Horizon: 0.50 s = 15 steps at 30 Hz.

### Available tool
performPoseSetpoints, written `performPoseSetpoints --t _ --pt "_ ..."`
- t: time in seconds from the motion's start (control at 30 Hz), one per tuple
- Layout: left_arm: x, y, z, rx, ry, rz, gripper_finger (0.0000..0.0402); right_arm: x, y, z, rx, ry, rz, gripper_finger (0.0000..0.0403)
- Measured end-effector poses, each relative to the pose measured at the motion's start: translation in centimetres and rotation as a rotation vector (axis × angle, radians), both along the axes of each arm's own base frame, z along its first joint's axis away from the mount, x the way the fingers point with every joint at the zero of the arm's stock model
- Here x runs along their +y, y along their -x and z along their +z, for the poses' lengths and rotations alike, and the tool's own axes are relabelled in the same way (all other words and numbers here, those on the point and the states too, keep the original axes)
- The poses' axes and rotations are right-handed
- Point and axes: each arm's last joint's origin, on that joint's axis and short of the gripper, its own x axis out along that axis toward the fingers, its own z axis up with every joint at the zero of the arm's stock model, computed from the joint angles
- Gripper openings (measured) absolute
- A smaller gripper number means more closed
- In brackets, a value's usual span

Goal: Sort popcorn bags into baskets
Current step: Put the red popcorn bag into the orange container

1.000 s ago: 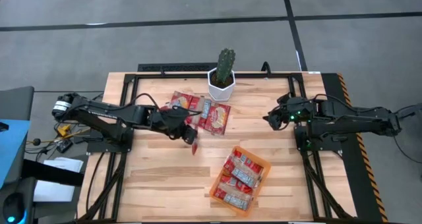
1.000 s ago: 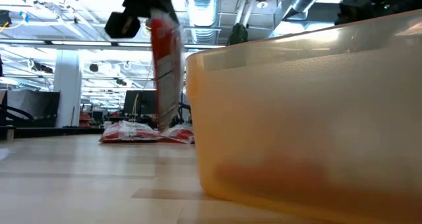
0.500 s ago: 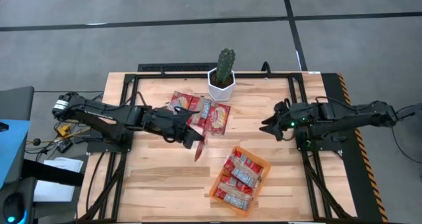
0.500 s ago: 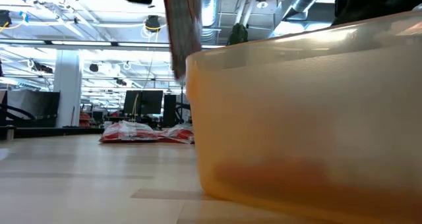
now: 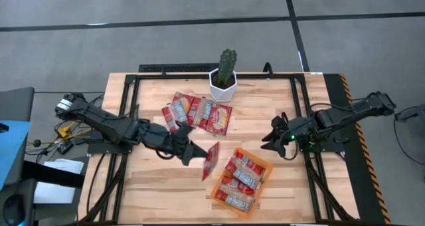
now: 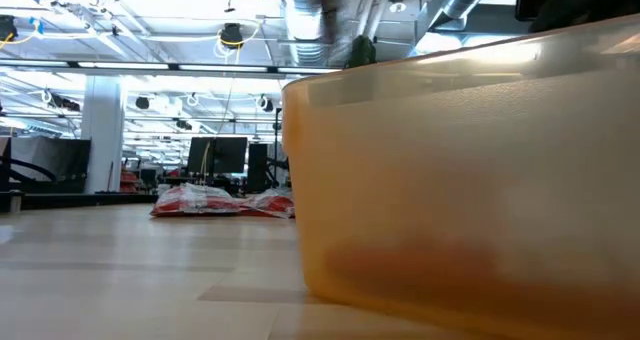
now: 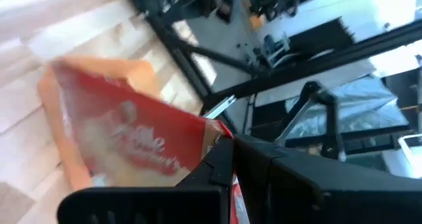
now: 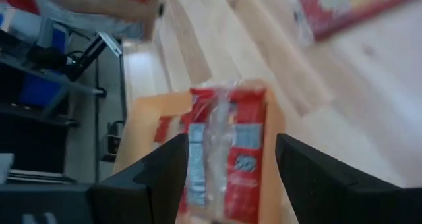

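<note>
Overhead, the left arm stretches high across the table from its base at the left edge, and the left gripper [image 5: 196, 155] is clamped on one red popcorn bag [image 5: 210, 161] held on edge just beside the near-left corner of the orange basket [image 5: 264, 162]. Its wrist camera shows the same held bag [image 7: 132, 145] pinched between the dark fingers, with the basket's orange wall behind it. Two packets in the basket [image 5: 240, 180] lie side by side, and the basket sits on the wooden table [image 5: 159, 186], filling most of the low view [image 6: 460, 180]. Three more loose bags [image 5: 199, 113] lie flat near the cactus pot [image 5: 224, 85]. On the other side, the right arm reaches in from the right edge, elbow raised, and the right gripper [image 5: 271, 137] hovers with its fingers spread apart and holding nothing, near the basket's far corner.
</note>
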Motion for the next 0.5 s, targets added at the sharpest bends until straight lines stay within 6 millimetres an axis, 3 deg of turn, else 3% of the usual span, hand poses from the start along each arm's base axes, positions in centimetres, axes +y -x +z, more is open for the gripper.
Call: performPoseSetpoints --t 0.27,0.5 --pt "-2.3 -4.1 -2.9 -0.073 0.056 -0.184 0.0000 2.1 0.5 -0.2 0.049 -0.150 0.017 0.0254" --pt "-4.3 -8.6 -5.2 -0.089 0.049 -0.331 0.0000 3.1 1.0 -0.1 0.043 -0.175 -0.024 0.0254"
